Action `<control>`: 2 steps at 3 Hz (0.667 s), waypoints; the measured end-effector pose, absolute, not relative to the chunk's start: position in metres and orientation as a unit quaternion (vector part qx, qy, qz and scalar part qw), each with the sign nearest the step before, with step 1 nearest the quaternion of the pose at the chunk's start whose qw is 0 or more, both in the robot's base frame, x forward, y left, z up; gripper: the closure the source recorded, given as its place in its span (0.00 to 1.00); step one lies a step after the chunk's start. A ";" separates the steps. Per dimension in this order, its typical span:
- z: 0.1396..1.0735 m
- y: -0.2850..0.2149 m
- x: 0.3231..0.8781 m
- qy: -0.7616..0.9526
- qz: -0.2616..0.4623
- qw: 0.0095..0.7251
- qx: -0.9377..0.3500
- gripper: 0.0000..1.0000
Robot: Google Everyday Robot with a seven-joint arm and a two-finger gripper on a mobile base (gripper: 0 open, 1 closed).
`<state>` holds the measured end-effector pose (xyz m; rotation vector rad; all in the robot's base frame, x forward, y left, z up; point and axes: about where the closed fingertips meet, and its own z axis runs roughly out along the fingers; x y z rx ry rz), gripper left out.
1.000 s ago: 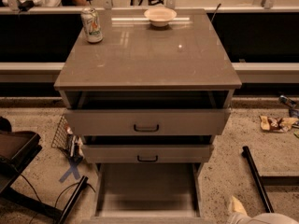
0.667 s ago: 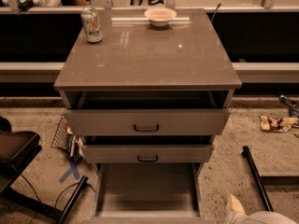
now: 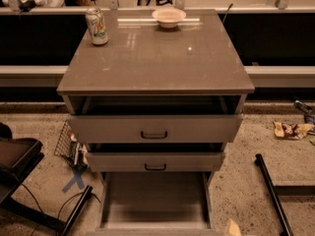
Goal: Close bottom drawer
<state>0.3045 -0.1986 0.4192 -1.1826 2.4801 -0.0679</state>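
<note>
Since the earlier frame, the pale tip of the gripper (image 3: 232, 228) has slid a little down and to the left along the lower edge of the view; the cabinet and everything on it has stayed put. Only that tip shows, so whether it is wide or narrow cannot be told. The bottom drawer (image 3: 155, 203) is pulled far out, its plain grey tray open to view and its front at the lower edge of the view. The gripper sits just beside the drawer's front right corner; contact cannot be judged. Above, the middle drawer (image 3: 155, 161) and top drawer (image 3: 155, 128) stand partly open. A can (image 3: 97, 26) and a bowl (image 3: 169, 16) rest on the cabinet top (image 3: 157, 63).
</note>
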 end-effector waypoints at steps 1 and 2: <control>0.363 -0.184 0.286 0.881 -0.031 0.171 -0.441 0.00; 0.306 -0.167 0.286 0.851 -0.033 0.167 -0.496 0.00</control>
